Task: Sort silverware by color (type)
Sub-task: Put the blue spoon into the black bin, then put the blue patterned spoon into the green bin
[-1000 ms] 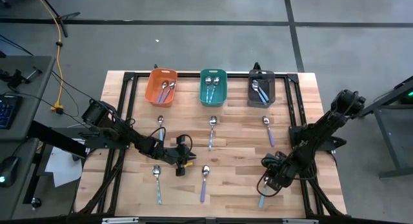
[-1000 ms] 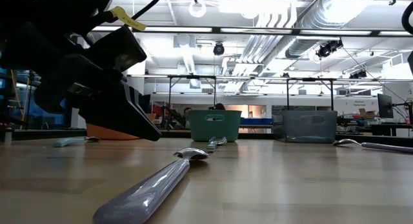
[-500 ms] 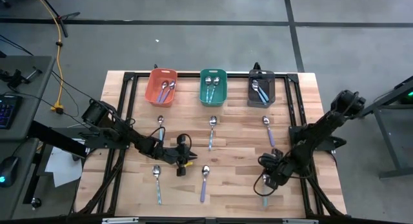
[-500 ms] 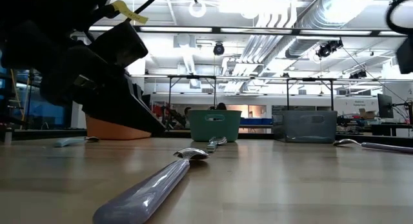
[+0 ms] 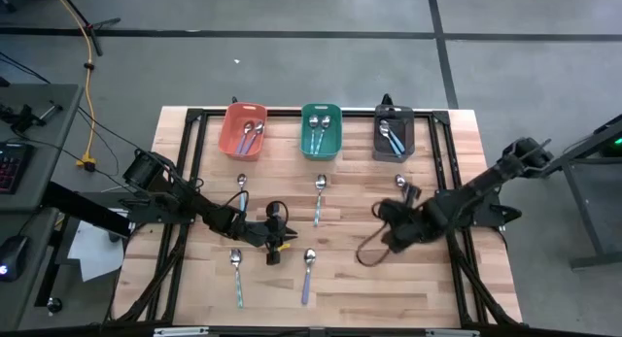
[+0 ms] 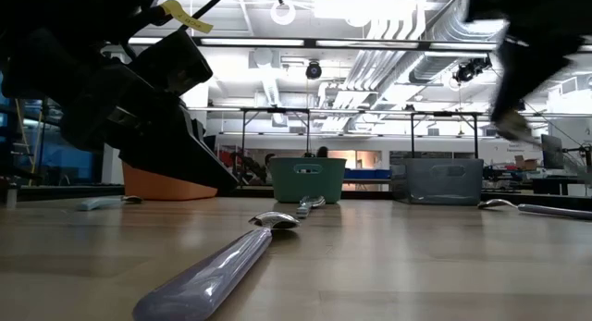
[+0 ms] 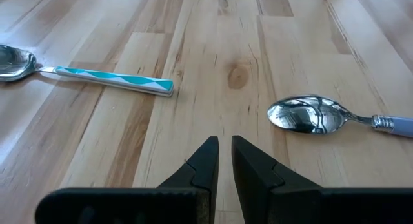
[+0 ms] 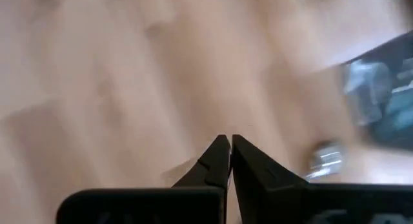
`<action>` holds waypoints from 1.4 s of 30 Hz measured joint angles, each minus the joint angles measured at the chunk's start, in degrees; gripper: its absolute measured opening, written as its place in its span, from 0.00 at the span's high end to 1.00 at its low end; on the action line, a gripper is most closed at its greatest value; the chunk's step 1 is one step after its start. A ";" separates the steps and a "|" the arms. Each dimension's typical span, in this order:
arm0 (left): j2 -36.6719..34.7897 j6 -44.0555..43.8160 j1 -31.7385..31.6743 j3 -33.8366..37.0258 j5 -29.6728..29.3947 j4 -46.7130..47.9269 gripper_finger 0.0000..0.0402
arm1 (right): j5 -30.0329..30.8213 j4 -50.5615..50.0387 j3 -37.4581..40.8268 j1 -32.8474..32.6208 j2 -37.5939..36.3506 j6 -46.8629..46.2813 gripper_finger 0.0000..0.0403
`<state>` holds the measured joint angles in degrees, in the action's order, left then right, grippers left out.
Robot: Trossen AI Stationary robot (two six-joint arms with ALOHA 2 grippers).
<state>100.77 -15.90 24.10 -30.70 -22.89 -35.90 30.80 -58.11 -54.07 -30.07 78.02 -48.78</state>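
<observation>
Spoons lie loose near the bins; right gripper pinches a thin one — it may slip. Left gripper, nearly closed, holds nothing.

Purple-handled spoon foreground (lying flat); teal bin behind.

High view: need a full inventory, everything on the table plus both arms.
Bins: 3, orange, teal, dark grey, row along the far edge.
Binned spoons: at least 2 per bin, pastel handles.
Loose spoons: 5, pastel handles, on the table; one partly under the right arm.
Held spoon: 1, metal glint, apparently in the right claw.
Table: 1, light wood.
Left claw: dark, nearly shut, empty, between the near spoons.
Right claw: dark, shut, right-centre.
</observation>
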 joint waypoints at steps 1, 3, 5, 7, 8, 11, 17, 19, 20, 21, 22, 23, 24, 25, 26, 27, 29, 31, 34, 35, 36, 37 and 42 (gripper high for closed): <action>0.00 0.01 0.00 0.00 -0.22 0.00 0.91 | 1.99 -1.82 -1.59 1.47 0.00 1.28 1.00; 0.00 0.02 0.00 0.00 -0.36 0.00 0.91 | 5.73 -4.28 -4.36 4.66 -0.02 4.02 1.00; 0.00 0.07 0.00 0.00 -0.37 0.00 0.91 | 8.99 -5.54 -6.37 8.16 -0.02 7.29 1.00; 0.00 0.07 0.00 0.00 -0.37 0.00 0.91 | 10.33 -5.38 -7.74 12.15 -0.02 11.73 1.00; 0.00 0.08 0.00 0.00 -0.39 0.00 0.91 | 11.20 -5.26 -8.20 14.18 -0.02 13.85 1.00; 0.00 0.07 0.00 0.01 -0.40 0.00 0.91 | 13.07 -4.56 -9.19 20.88 -0.02 19.63 1.00; 0.00 0.07 0.00 0.00 -0.40 0.02 0.91 | 16.03 -4.63 -11.45 33.15 -0.02 29.52 1.00; 0.00 0.05 0.00 0.00 -0.40 0.02 0.91 | 16.01 -4.63 -13.01 36.23 -0.03 32.51 1.00; 0.00 0.04 0.00 0.00 -0.40 0.02 0.91 | 16.01 -4.65 -13.88 37.54 -0.04 33.88 1.00; 0.00 0.04 0.00 0.00 -0.40 0.02 0.91 | 16.01 -4.66 -14.82 38.77 -0.07 35.25 1.00; 0.00 0.03 0.00 0.00 -0.41 0.02 0.91 | 16.01 -4.82 -15.84 39.88 -0.07 36.41 1.00; 0.00 0.04 0.00 0.00 -0.41 0.02 0.91 | 16.02 -5.17 -16.84 41.02 -0.07 37.45 1.00; 0.00 0.04 0.00 0.00 -0.40 0.02 0.91 | 16.12 -5.48 -17.76 42.17 -0.08 38.47 1.00; 0.00 0.04 0.00 0.00 -0.41 0.04 0.91 | 16.18 -5.60 -18.53 43.26 -0.11 39.26 1.00; 0.00 0.02 0.00 0.00 -0.42 0.04 0.91 | 16.19 -5.60 -19.14 44.40 -0.11 40.16 1.00; 0.00 0.02 0.00 0.00 -0.41 0.04 0.91 | 16.20 -5.54 -19.49 45.51 -0.11 41.24 1.00; 0.00 0.02 0.00 0.00 -0.42 0.04 0.91 | 15.56 -5.49 -19.54 47.65 -0.13 42.90 1.00; 0.00 0.02 0.02 0.00 -0.41 0.04 0.91 | 13.03 -4.72 -18.64 49.81 -0.15 44.20 1.00; 0.00 0.02 0.13 0.00 -0.42 0.04 0.91 | 9.22 -3.94 -16.26 52.55 -0.11 45.94 1.00; 0.00 0.03 0.22 0.00 -0.42 0.04 0.91 | 8.25 -3.28 -15.35 53.35 -0.11 46.42 1.00; 0.00 0.04 0.30 0.00 -0.42 0.04 0.91 | 7.18 -2.80 -14.43 54.24 -0.13 47.07 1.00; 0.00 0.10 0.40 0.00 -0.42 0.04 0.91 | 6.06 -2.30 -13.39 55.10 -0.11 47.64 1.00; 0.00 0.09 0.50 0.00 -0.42 0.05 0.91 | 1.67 5.46 -8.52 59.45 -0.11 51.72 1.00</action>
<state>100.77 -15.81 24.60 -30.70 -23.31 -35.85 32.47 -52.65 -62.59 29.37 77.91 2.94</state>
